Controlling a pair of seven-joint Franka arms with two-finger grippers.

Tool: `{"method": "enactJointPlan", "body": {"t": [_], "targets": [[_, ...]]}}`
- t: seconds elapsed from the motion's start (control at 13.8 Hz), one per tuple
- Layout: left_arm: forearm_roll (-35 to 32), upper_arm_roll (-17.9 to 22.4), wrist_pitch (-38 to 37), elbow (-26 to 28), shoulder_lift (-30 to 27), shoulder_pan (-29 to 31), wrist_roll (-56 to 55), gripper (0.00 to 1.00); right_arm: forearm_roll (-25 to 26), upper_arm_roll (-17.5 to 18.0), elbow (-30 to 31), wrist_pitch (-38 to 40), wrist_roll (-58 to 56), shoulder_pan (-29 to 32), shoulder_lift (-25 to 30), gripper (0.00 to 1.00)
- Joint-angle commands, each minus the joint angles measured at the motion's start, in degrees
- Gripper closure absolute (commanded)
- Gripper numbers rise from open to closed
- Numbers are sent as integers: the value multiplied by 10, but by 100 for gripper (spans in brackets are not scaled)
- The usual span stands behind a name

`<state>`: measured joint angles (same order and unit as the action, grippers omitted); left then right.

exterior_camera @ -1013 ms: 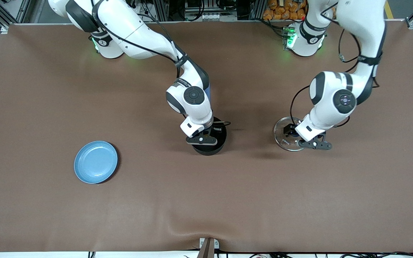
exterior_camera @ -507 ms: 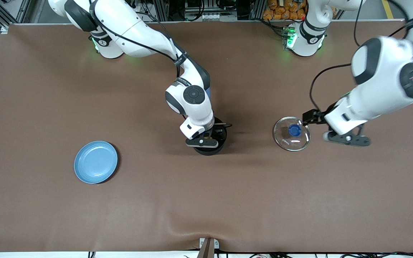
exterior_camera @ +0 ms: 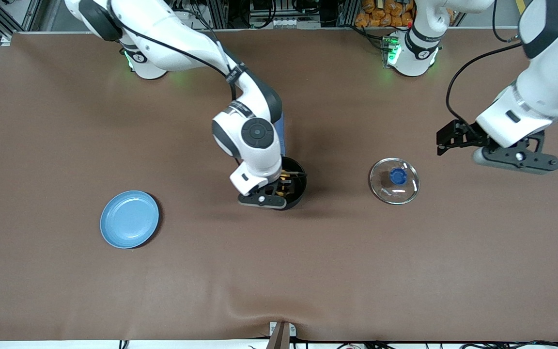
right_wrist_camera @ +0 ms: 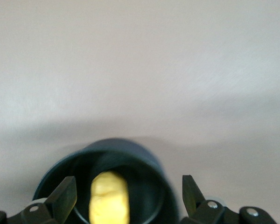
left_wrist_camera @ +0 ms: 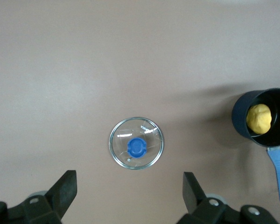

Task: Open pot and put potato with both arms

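While you look at the middle of the table, you have the pot [exterior_camera: 292,186] standing there with its lid off, and the potato [left_wrist_camera: 259,118] lies inside it on the bottom, free of any finger. Your left wrist view shows the yellow lump whole within the black wall, with the pot's blue handle [left_wrist_camera: 278,173] running straight out from the rim. In the front view that handle is mostly hidden under the right arm's wrist, so you see only a strip of blue.

You find the right gripper [exterior_camera: 279,185] directly over the open pot, its two fingers [right_wrist_camera: 61,198] spread wide and holding nothing; in the right wrist view they stand on either side of the pot's mouth with the potato between and below them.

Your glass lid [exterior_camera: 394,180] rests flat on the brown table [exterior_camera: 279,271], knob [exterior_camera: 397,176] up, well apart from the pot toward the left arm's end of the table.

You have the left gripper [exterior_camera: 444,141] up in the air over bare table near the lid, toward the left arm's end, with its fingers [left_wrist_camera: 64,191] parted and empty.

Toward the right arm's end you can see a light-blue plate [exterior_camera: 129,219] lying alone, a little nearer to the front camera than the pot
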<state>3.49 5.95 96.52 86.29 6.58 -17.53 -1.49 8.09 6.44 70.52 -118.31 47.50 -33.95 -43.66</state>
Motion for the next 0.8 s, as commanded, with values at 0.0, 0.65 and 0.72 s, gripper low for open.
{"method": "enactJointPlan", "body": {"t": [0.0,0.65,0.72], "targets": [[-42,-91,-12,-10,-4,79,-26,0,5,12,8,51,-78,71,73,0],[-66,-134,9,-10,0,114,-58,0,4,11,44,154,-224,249,199,0],[-66,-133,9,-13,2,117,-58,0,3,14,65,155,-235,269,218,0]]}}
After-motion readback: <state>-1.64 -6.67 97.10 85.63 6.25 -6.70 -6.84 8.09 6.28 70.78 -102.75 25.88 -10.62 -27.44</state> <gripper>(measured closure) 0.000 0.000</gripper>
